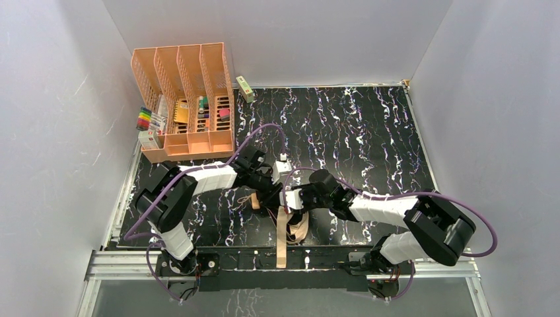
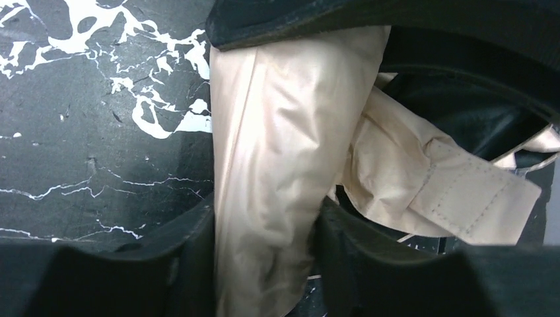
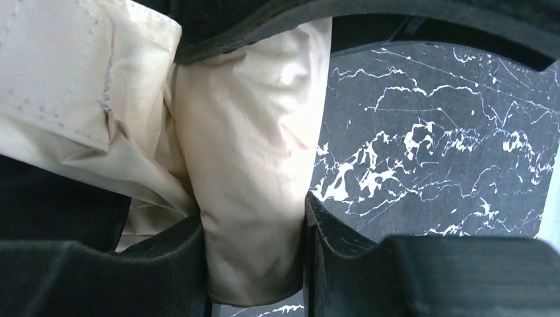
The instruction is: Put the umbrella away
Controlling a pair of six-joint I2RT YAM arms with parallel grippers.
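One high camera, two close ones on the wrists.
The overhead view looks down from above and behind, far enough to hold the whole table (image 1: 370,132), with the arm bases (image 1: 198,263) at 6 o'clock and an orange rack (image 1: 185,99) at 10 o'clock. The wrist views look out past the left gripper (image 2: 264,257) and right gripper (image 3: 254,257), very close; table shows at 9 o'clock in the left, 3 o'clock in the right. All three share the umbrella (image 1: 285,231), toward 6 o'clock from the overhead view's centre.

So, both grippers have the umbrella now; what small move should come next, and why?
Probably the right gripper should let go and move to take a new grip while the left gripper holds: both are shut on the umbrella, whose folds bulge loosely and whose strap lies unfastened.
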